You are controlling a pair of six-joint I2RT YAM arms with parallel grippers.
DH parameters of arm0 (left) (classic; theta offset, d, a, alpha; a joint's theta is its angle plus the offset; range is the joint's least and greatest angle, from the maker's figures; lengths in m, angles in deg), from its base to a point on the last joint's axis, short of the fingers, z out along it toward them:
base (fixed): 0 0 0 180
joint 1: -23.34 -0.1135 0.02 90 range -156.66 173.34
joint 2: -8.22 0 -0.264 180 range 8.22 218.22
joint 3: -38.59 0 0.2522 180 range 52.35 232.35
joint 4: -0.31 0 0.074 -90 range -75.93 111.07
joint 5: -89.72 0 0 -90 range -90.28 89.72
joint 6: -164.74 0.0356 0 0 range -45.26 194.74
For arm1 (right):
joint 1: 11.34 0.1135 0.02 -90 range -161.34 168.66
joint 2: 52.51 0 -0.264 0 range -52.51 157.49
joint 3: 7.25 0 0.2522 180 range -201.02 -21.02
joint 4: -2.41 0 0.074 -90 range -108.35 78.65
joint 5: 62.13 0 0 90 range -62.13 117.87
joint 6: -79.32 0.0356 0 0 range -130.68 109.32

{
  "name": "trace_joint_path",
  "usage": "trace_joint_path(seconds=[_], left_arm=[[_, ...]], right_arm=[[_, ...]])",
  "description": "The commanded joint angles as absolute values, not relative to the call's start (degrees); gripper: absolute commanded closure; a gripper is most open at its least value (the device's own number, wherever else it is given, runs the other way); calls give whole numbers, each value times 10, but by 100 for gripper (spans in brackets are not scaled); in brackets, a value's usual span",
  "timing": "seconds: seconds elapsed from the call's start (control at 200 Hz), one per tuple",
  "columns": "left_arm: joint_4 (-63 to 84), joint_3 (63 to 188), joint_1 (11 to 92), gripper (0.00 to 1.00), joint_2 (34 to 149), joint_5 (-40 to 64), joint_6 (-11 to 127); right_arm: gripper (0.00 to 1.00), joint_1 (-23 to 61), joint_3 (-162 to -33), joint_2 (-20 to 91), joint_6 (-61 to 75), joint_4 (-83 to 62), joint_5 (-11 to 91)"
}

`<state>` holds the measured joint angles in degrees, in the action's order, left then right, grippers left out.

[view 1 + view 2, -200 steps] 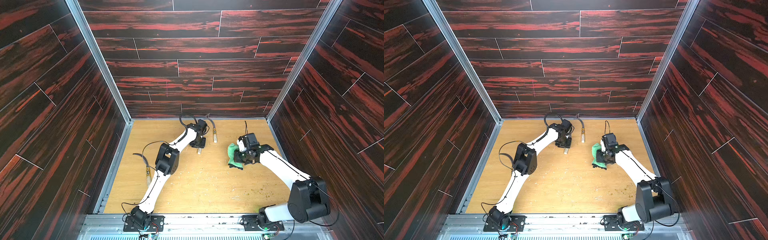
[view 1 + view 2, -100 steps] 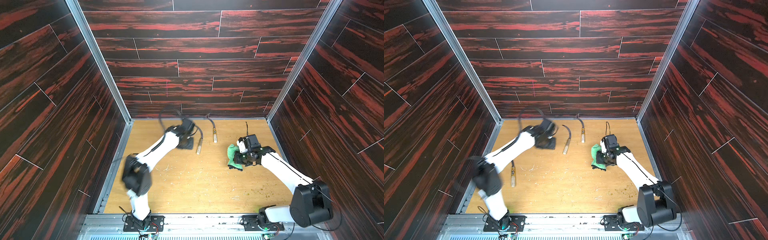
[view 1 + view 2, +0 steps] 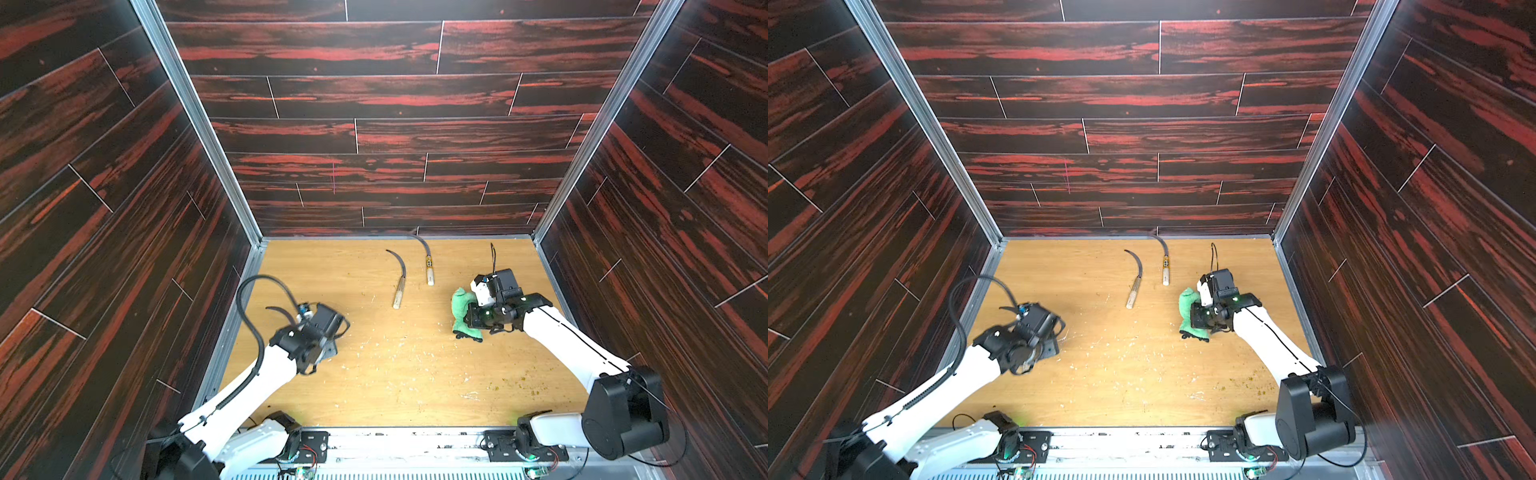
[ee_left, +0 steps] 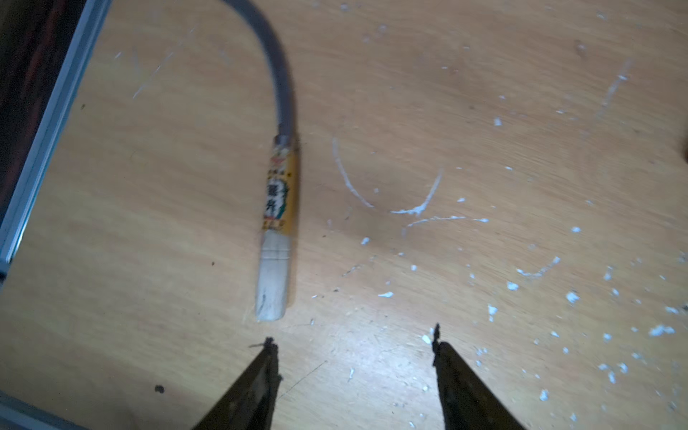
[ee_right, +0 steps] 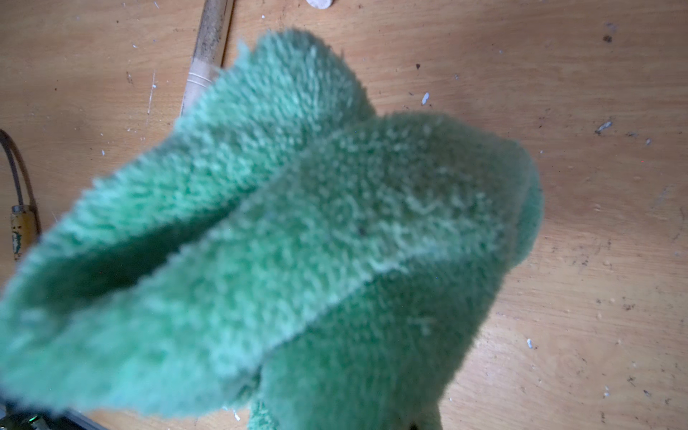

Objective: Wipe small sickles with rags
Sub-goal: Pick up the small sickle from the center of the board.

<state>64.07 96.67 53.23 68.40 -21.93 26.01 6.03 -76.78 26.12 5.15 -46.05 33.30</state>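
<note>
sickle with yellow label (image 4: 277,208) up next, by the look of it: left gripper (image 4: 353,337) swung off the far pair, jaws spread wider than a second ago, empty, tips just short of its pale handle butt. well beyond, plain-handled sickle (image 3: 399,286) and second labelled sickle (image 3: 429,270) lying side by side, released. right gripper (image 3: 468,316) clamped tight on green rag (image 3: 460,302), held near those two, waiting. likely one wipe finished, another pickup starting.

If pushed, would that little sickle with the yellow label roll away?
Probably not far: the labelled sickle has a rounded handle, but its curved blade lies flat and should stop a roll. Thin metal on short wood: likely stiff and light.
</note>
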Motion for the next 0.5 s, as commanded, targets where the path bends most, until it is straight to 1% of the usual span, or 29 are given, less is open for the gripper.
trace_joint_path(seconds=[0.0,0.09,0.301,0.491], left_arm=[[675,934,530,32,663,-267,181],[670,901,530,32,656,-279,157],[628,846,521,33,671,-269,132],[574,819,472,35,674,-231,166]], right_arm=[[100,63,-764,242,48,-469,341],[100,63,-763,242,48,-468,344],[100,64,-763,253,48,-467,350],[100,65,-761,256,49,-466,357]])
